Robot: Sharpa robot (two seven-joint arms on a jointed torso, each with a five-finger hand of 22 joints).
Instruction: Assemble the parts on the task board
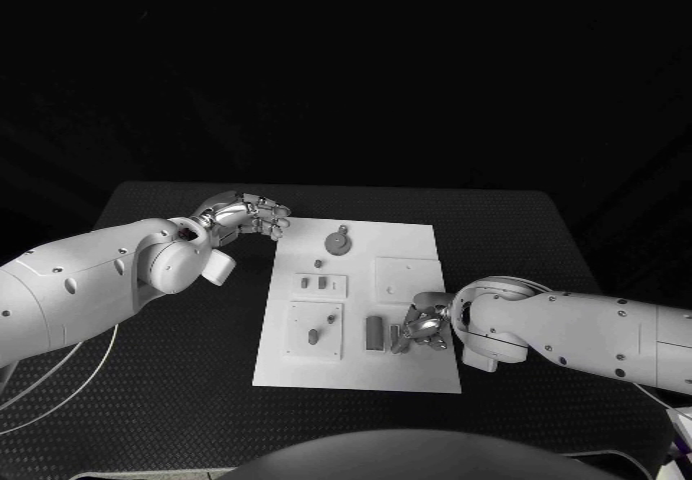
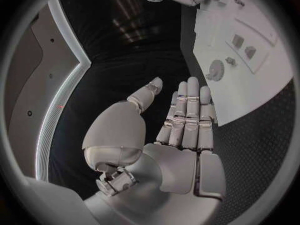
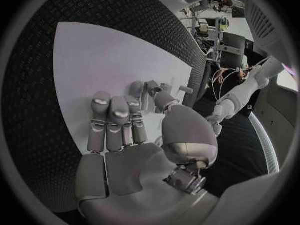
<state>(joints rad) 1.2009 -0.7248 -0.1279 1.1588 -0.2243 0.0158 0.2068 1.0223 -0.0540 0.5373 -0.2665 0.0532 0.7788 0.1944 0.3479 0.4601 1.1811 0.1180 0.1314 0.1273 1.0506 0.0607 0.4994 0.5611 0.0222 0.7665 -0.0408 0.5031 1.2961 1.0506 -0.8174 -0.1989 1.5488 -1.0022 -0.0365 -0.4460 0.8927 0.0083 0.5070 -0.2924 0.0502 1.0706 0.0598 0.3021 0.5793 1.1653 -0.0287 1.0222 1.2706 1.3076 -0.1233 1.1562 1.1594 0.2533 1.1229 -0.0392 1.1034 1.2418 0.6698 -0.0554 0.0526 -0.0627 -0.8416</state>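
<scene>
The white task board (image 1: 353, 365) lies in the middle of the black table. My right hand (image 1: 421, 327) hovers over its near right part, fingers curled down toward the board (image 3: 94, 55). Its thumb and a fingertip are part open above a small grey part (image 3: 152, 88), just beside an upright grey block (image 1: 375, 333). My left hand (image 1: 248, 214) hovers off the board's far left corner, fingers straight, thumb apart, holding nothing (image 2: 181, 125). A round grey part (image 1: 336, 243) lies at the far end of the board (image 2: 215, 70).
A small plate with two grey pieces (image 1: 322, 286) and a square recess (image 1: 407, 278) sit mid-board. A larger plate with grey parts (image 1: 315, 330) lies near left. Black table surface (image 1: 173, 400) surrounds the board.
</scene>
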